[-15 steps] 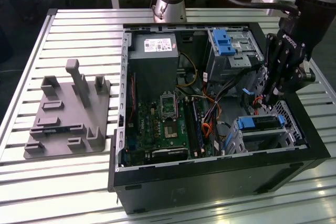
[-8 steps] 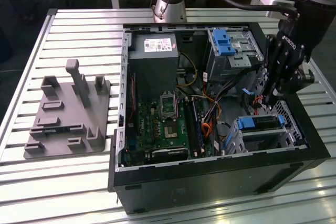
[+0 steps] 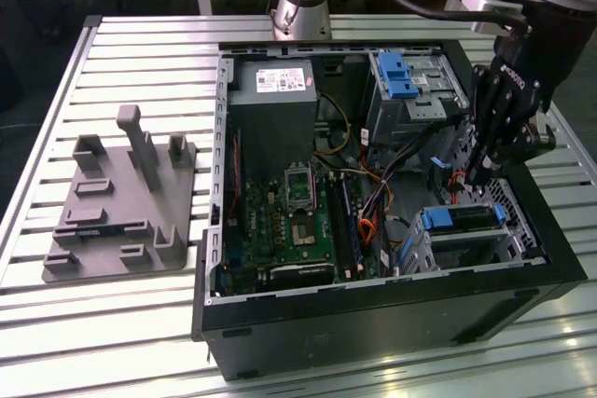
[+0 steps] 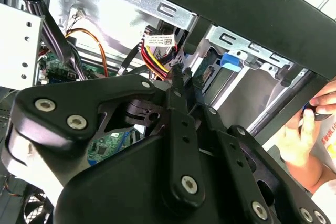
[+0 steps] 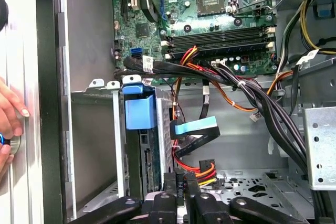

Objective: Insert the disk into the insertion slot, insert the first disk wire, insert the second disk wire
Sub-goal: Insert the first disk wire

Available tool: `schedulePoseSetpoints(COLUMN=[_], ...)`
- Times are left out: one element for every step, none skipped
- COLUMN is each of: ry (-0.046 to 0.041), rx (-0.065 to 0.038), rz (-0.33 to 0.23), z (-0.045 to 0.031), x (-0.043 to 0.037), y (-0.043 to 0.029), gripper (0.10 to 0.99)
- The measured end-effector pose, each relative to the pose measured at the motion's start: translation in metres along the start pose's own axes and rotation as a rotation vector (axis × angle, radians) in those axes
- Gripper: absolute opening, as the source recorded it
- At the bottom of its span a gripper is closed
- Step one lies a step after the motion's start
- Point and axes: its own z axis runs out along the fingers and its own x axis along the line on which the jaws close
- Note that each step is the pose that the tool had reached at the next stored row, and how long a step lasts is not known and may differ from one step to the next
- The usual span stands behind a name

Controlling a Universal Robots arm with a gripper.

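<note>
- The gripper point(image 5: 181, 180) reaches down into the open computer case point(image 3: 392, 309), at the exterior view's right. Its fingers are drawn narrow, and in both wrist views we see them pinched on the black plug end of a disk wire point(image 5: 202, 169) with red, yellow and black strands.
- We judge this wire to be light and floppy, so the strands would bend and steer nothing. The moulded plug is the stiff part and the right place to hold, squarely across its flat sides. Its plastic shell looks smooth and could twist in a light pinch.
- Just beside the fingers, a flat cable with a pale blue tab point(image 5: 195, 128) lies among the loose wires.
- The disk point(image 5: 139, 111) sits inside the insertion slot point(image 3: 516, 216), its blue carrier end facing the gripper.
- We take the disk for rigid, fairly heavy and shock-sensitive. The blue carrier is the safer hold, and its connector edge would not stand a skewed push.
- Farther out lies the motherboard point(image 5: 220, 19).
- A person's hand point(image 5: 10, 116) is in view beyond the case.
</note>
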Motion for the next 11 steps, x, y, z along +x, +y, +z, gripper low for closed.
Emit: schedulePoseSetpoints(ry=[0.0000, 0.0001, 0.0001, 0.0000, 0.0000, 0.0000, 0.0000, 0.0000, 0.0000, 0.0000, 0.0000], rx=[0.000, 0.000, 0.000, 0.000, 0.000, 0.000, 0.000, 0.000, 0.000, 0.000, 0.000], rz=[0.000, 0.000, 0.000, 0.000, 0.000, 0.000, 0.000, 0.000, 0.000, 0.000, 0.000], z=[0.0001, 0.0001, 0.0001, 0.0002, 0.0002, 0.0002, 0.0002, 0.0002, 0.0002, 0.0002, 0.0002], x=[0.0000, 0.0000, 0.0000, 0.0000, 0.0000, 0.0000, 0.0000, 0.0000, 0.0000, 0.0000, 0.0000], y=[0.0000, 0.0000, 0.0000, 0.0000, 0.0000, 0.0000, 0.0000, 0.0000, 0.0000, 0.0000, 0.0000], gripper=[0.208, 0.208, 0.208, 0.208, 0.208, 0.192, 0.165, 0.165, 0.165, 0.165, 0.165])
